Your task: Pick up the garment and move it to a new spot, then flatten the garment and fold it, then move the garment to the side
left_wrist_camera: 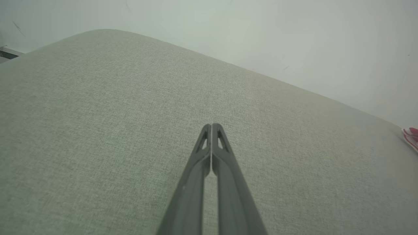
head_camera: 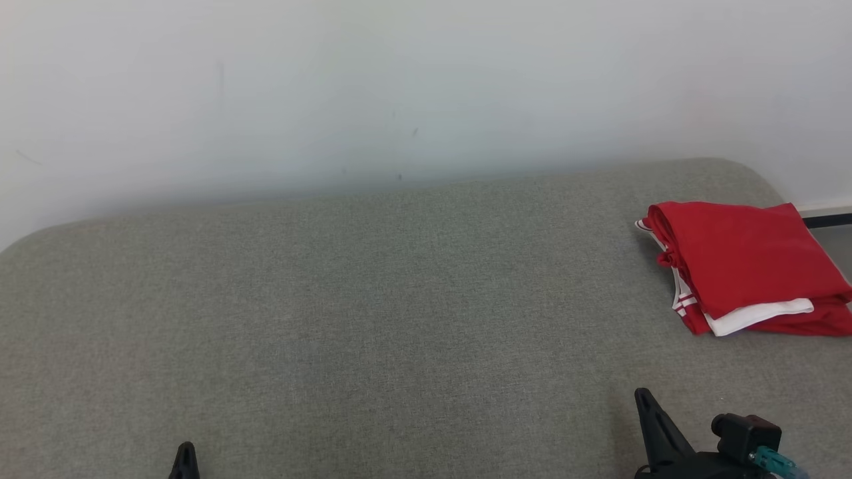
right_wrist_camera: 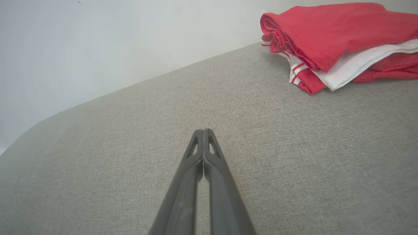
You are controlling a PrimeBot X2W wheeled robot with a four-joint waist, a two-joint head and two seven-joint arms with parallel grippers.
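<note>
Both end effectors (left_wrist_camera: 211, 125) (right_wrist_camera: 203, 130) closed, empty.

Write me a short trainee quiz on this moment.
1. True or false: the garment lies folded at the right end of the cushion, touched by no gripper.
2. The right gripper is: A) open; B) shut on nothing; C) shut on the garment.
3. Which is nearer the garment, the left gripper or the right gripper?

Key: 1 true; 2 B; 3 the right gripper.
</note>
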